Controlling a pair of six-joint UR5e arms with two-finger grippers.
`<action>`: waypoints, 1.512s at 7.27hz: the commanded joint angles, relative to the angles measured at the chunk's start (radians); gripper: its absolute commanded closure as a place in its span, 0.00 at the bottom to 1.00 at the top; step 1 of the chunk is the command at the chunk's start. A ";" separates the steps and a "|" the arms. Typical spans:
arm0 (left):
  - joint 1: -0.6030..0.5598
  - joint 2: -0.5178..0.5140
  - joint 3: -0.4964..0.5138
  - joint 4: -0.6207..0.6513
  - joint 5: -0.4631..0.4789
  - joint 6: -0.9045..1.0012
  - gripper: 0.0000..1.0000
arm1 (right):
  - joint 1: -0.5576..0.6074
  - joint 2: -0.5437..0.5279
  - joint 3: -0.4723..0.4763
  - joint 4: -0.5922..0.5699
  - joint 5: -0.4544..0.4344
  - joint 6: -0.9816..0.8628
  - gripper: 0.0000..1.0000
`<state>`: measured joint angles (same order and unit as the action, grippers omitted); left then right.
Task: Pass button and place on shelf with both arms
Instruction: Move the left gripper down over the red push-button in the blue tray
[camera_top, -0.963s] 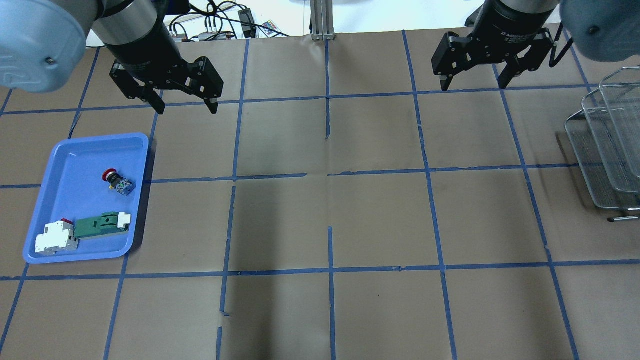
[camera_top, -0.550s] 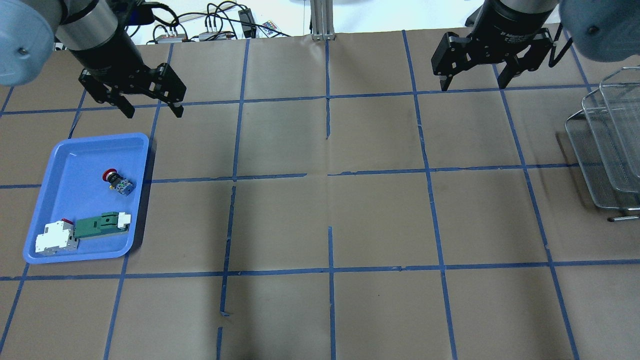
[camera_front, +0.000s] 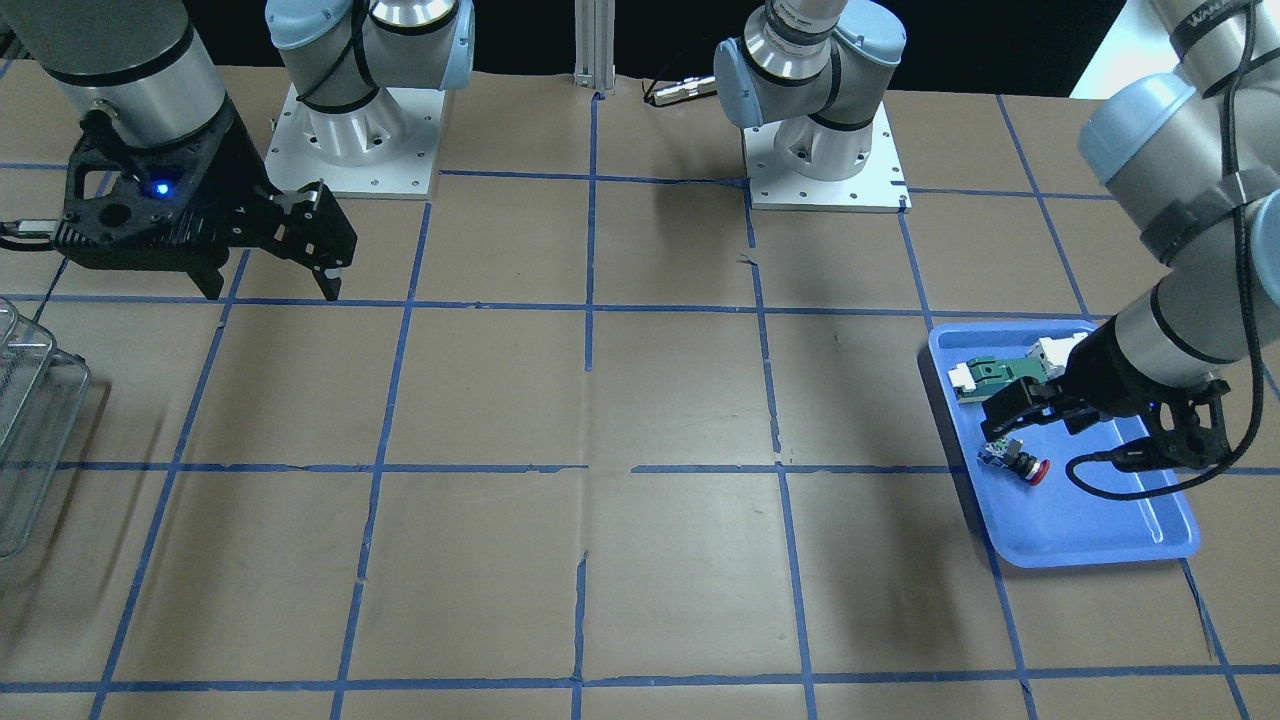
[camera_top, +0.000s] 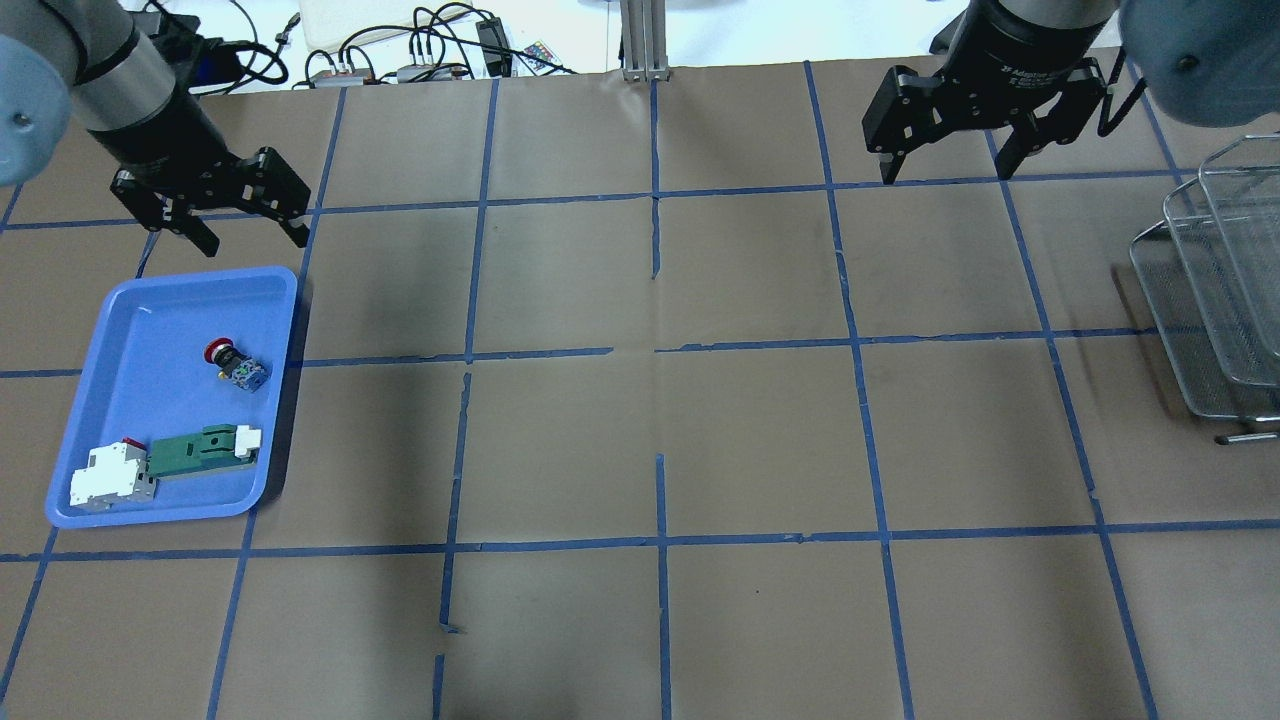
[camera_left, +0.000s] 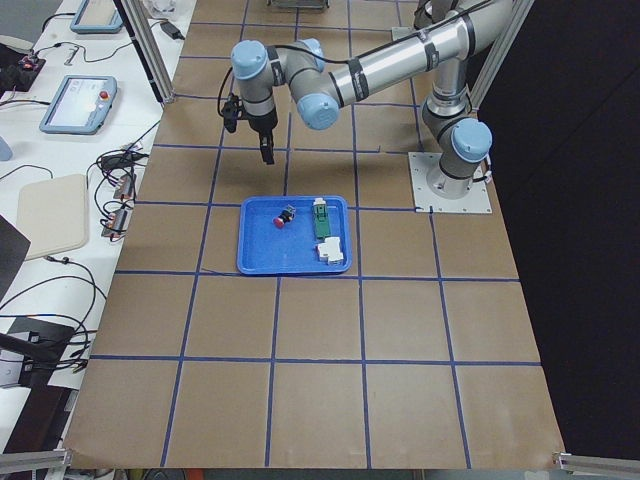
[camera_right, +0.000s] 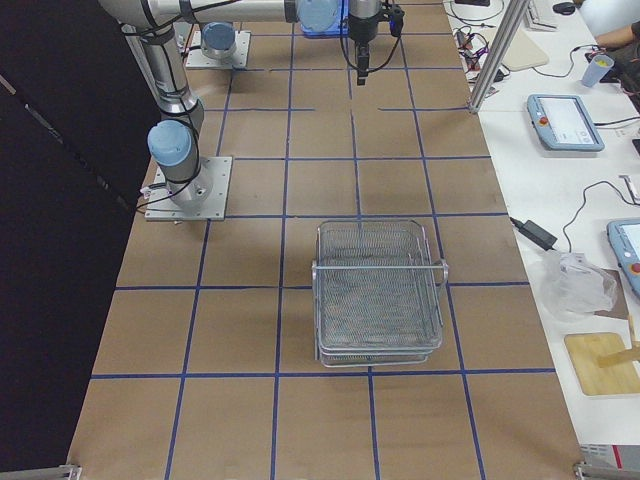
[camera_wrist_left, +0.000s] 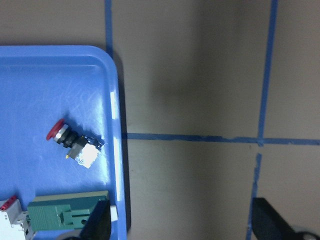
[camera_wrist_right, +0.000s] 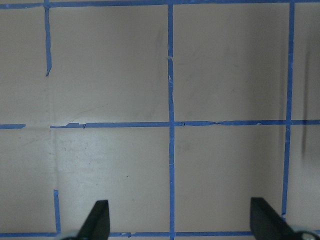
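Observation:
The button (camera_top: 235, 362), with a red cap and a bluish block end, lies on its side in the blue tray (camera_top: 150, 330). It also shows in the front view (camera_front: 1015, 462) and the left wrist view (camera_wrist_left: 75, 142). My left gripper (camera_top: 255, 240) is open and empty, raised over the table just past the tray's far right corner. In its wrist view the button lies to the left of its fingertips (camera_wrist_left: 97, 225). My right gripper (camera_top: 945, 172) is open and empty, high over the far right of the table. The wire-mesh shelf (camera_top: 1210, 300) stands at the right edge.
A green-and-white flat part (camera_top: 200, 448) and a white block with a red side (camera_top: 108, 475) lie at the tray's near end. Cables and a power strip (camera_top: 420, 60) lie past the table's far edge. Blue tape lines grid the brown table.
My left gripper has moved left, from about one grid square to the right, to just past the tray's far edge. It stays open. The right arm has not moved.

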<state>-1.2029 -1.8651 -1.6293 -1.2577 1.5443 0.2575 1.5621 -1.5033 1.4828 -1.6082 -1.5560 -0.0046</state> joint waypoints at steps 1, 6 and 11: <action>0.057 -0.080 -0.104 0.238 0.002 0.221 0.00 | 0.001 0.003 0.001 -0.001 -0.001 0.000 0.00; 0.125 -0.140 -0.204 0.302 0.026 0.877 0.00 | 0.001 0.001 0.002 -0.001 0.001 0.000 0.00; 0.125 -0.148 -0.242 0.304 0.091 0.939 0.21 | 0.001 0.001 0.004 -0.001 0.001 0.000 0.00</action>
<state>-1.0789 -2.0130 -1.8698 -0.9554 1.6308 1.1966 1.5632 -1.5024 1.4861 -1.6078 -1.5555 -0.0046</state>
